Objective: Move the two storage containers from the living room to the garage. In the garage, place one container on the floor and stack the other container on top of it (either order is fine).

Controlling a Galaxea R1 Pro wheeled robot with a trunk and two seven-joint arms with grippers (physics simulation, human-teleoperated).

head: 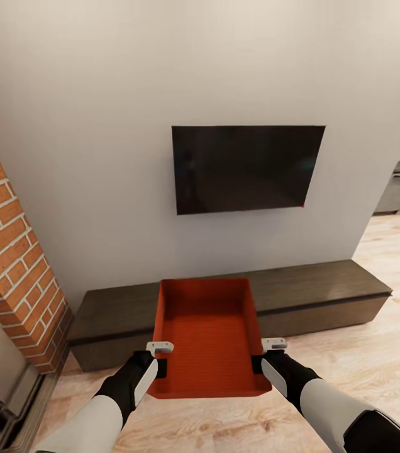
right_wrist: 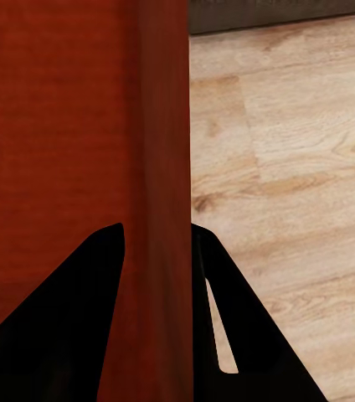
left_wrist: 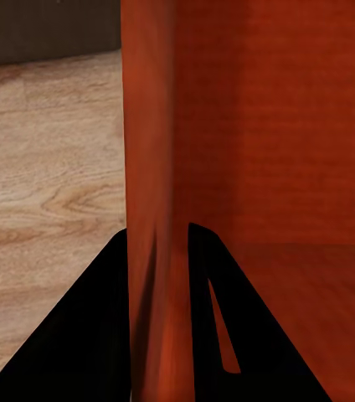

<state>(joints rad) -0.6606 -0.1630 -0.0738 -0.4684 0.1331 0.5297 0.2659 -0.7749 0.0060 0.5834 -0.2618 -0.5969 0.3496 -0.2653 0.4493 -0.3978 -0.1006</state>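
Storage container (head: 207,336) held level above the wood floor (head: 376,358), before the cabinet (head: 313,296); left claw (head: 160,358) and right claw (head: 268,356) each pinch one side wall. Uneven arm motion during transit could twist it loose.

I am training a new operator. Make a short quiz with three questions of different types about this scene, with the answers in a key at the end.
1. True or false: the storage container is resting on the dark wood cabinet.
2. Multiple choice: how is the container held? A) by the left gripper alone; B) by the right gripper alone; C) by both, one on each side wall.
3. Short answer: what hangs on the wall above the cabinet?

Key:
1. False. It is carried in the air in front of the cabinet, above the wood plank floor.
2. C. In each wrist view the fingers straddle a red wall.
3. A black TV, switched off.
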